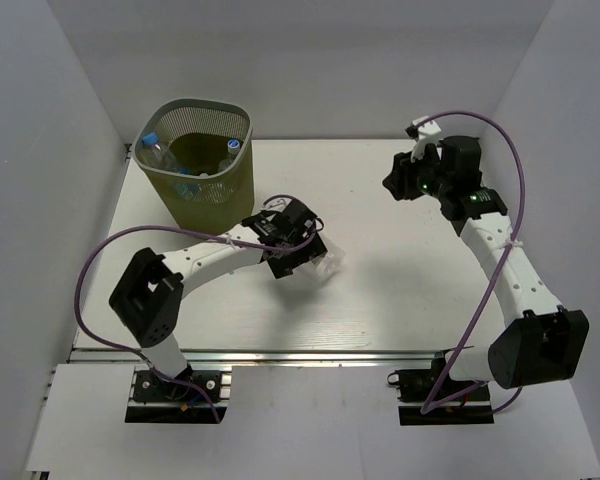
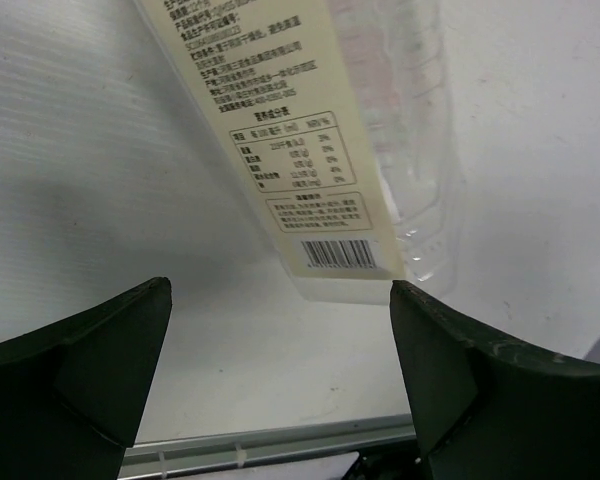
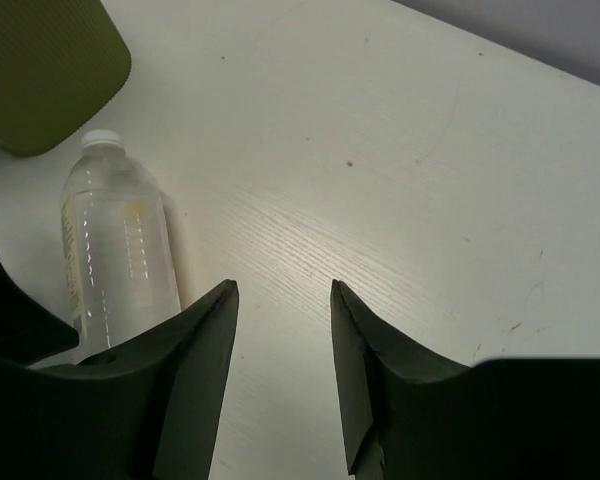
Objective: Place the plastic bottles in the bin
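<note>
Bin [image 1: 216, 206] holding several plastic bottles [image 1: 163, 152], cream-labelled bottle [image 3: 120, 265] lying before wide-spread left gripper [image 2: 280, 292], right gripper [image 3: 283, 290] parted, empty

The setting is a robotics lab test cell. A white wood-grain surface [image 1: 400, 290] is boxed in on three sides by plain pale walls [image 1: 50, 150]. Two white-and-black robot arms, the left arm [image 1: 205, 255] and the right arm [image 1: 515, 275], sit on black base plates [image 1: 175, 400] fixed to an aluminium rail [image 1: 310, 356] at the near edge. Purple cables [image 1: 523, 190] loop loosely along both
</note>
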Motion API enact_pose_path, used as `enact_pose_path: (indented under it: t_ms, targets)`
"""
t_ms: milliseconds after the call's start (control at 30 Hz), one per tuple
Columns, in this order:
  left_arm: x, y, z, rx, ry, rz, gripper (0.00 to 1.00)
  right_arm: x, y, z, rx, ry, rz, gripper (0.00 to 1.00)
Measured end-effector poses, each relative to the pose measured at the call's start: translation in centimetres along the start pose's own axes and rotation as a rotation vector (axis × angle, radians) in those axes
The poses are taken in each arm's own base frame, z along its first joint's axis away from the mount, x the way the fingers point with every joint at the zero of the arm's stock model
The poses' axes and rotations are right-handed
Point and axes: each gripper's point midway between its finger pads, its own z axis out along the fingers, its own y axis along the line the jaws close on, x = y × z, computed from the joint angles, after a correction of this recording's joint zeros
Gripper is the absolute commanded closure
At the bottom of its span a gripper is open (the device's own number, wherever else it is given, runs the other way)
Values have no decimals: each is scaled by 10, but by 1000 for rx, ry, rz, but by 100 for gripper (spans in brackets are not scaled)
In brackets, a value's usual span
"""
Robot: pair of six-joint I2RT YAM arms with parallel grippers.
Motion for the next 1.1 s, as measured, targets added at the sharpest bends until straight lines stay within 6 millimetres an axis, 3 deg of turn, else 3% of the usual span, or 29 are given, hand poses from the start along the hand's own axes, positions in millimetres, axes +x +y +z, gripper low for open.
enact_pose_path:
  t_ms: [233, 533, 767, 1100]
  targets:
    - [2, 0, 9, -6, -43, -26, 0, 4, -5, -19, -22, -28, 34, 52]
    - [1, -12, 1, 94, -89, -59, 0, 33, 0, -17, -72, 25, 80, 50]
    - [-5, -17, 1, 124, -118, -93, 0, 44, 1, -16, -86, 45, 97, 49]
    - [-10, -15, 24, 89, -150, -141, 0, 55, 2, -21, -97, 60, 115, 48]
